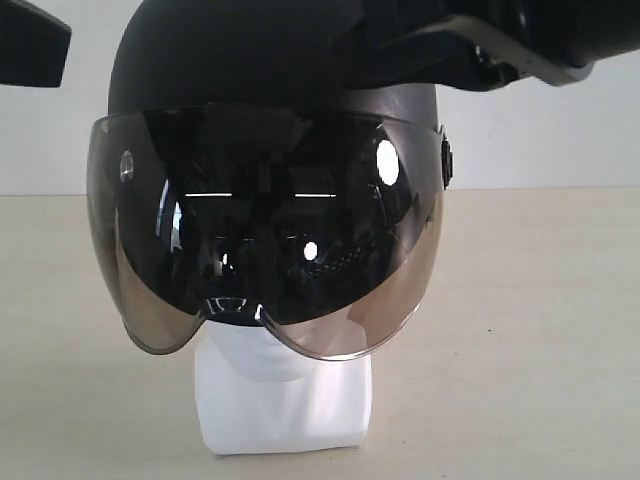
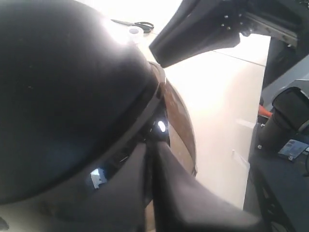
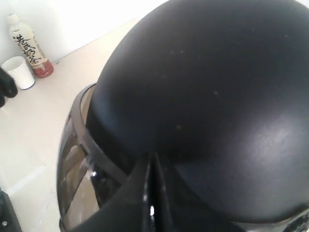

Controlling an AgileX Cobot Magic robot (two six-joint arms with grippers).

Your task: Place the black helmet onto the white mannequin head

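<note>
Fingers of the left gripper (image 2: 152, 145) lie pressed together with only a thin seam between them, their tips clear of the black helmet (image 1: 240, 60); whether anything is pinched in that seam cannot be told. The right gripper (image 3: 150, 162) has its fingers closed the same way, tips against the dark band under the dome on the other side; a grip on anything cannot be made out there either.

The helmet is round and matte black with faint specks on its shell; a curved smoky visor (image 1: 270, 230) sweeps across its front, dark at the centre, paling to brownish at the lower edge, with a round screw at each side. It sits on top of the white mannequin head (image 1: 285, 400), upright and facing the exterior camera; the visor hides the face, so only the chin, neck and blocky white base show below, standing on the pale table (image 1: 540, 300).

Farther off on the table a bottle (image 3: 28, 46) stands capped with reddish liquid in its lower part; a white cup (image 3: 18, 72) stands just beside it, its contents not visible; scissors (image 2: 137, 24) lie beyond the dome.
</note>
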